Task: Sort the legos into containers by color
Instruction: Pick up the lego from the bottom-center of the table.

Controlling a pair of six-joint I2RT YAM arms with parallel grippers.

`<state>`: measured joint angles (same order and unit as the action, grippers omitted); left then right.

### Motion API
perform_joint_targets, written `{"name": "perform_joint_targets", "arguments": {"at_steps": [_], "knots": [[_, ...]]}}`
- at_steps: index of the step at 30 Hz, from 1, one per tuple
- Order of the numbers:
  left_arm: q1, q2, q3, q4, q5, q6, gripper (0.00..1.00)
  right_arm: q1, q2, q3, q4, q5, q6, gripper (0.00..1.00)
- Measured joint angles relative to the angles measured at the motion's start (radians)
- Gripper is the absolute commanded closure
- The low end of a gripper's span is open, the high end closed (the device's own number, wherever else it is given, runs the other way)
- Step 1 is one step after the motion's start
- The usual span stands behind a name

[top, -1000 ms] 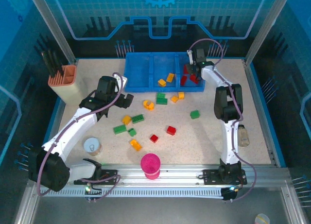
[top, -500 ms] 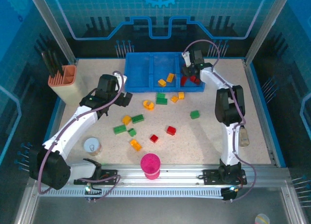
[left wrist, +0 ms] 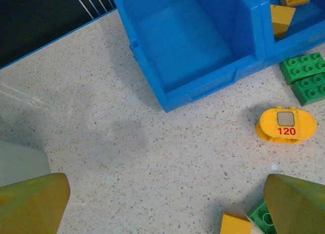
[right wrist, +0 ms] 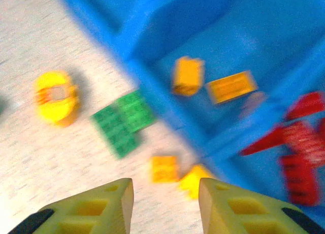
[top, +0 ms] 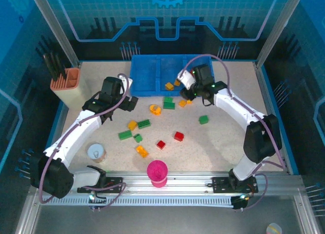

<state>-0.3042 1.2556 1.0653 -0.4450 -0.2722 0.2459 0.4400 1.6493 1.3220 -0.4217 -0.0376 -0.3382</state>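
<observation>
Legos (top: 143,124): roughly 12 loose mid-bench (top: 218,142) between both arms, the others in the blue tray (top: 144,76) at the far edge. Around them: pink cup (top: 157,173) at front, small round can (top: 96,153) left of it, peach tool holder (top: 68,87) far left. The right arm crosses the tray's right compartment in the top view. right end effector (right wrist: 165,188) part-open, gripping nothing, view blurred. left end effector (left wrist: 162,193) wide open, gripping nothing, near yellow rounded piece (left wrist: 286,125) marked 120. Small studded bricks: orange pair (right wrist: 188,76) in the middle compartment, red bricks (right wrist: 299,153) in the right one.
</observation>
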Motion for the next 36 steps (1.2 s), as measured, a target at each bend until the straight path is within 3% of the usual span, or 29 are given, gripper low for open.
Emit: {"name": "perform_joint_targets", "arguments": {"at_steps": [10, 18, 26, 29, 33, 36], "knots": [[0.000, 0.000, 0.000, 0.001, 0.007, -0.007, 0.01, 0.146, -0.021, -0.221, -0.166, -0.091, 0.061, 0.56], [0.000, 0.000, 0.000, 0.001, 0.007, -0.008, 0.01, 0.203, 0.037, -0.227, -0.177, -0.128, 0.091, 0.43], [0.000, -0.013, -0.001, 0.002, -0.016, -0.011, 0.01, 0.214, 0.144, -0.208, -0.204, -0.118, 0.079, 0.39], [0.000, -0.025, -0.001, 0.004, -0.020, -0.011, 0.01, 0.226, 0.169, -0.185, -0.216, -0.101, 0.065, 0.44], [0.000, -0.026, -0.001, 0.004, -0.021, -0.011, 0.01, 0.241, 0.192, -0.174, -0.227, -0.074, 0.050, 0.62], [0.000, -0.026, -0.001, 0.005, -0.021, -0.010, 0.01, 0.242, 0.193, -0.169, -0.237, -0.048, 0.039, 0.69]]}}
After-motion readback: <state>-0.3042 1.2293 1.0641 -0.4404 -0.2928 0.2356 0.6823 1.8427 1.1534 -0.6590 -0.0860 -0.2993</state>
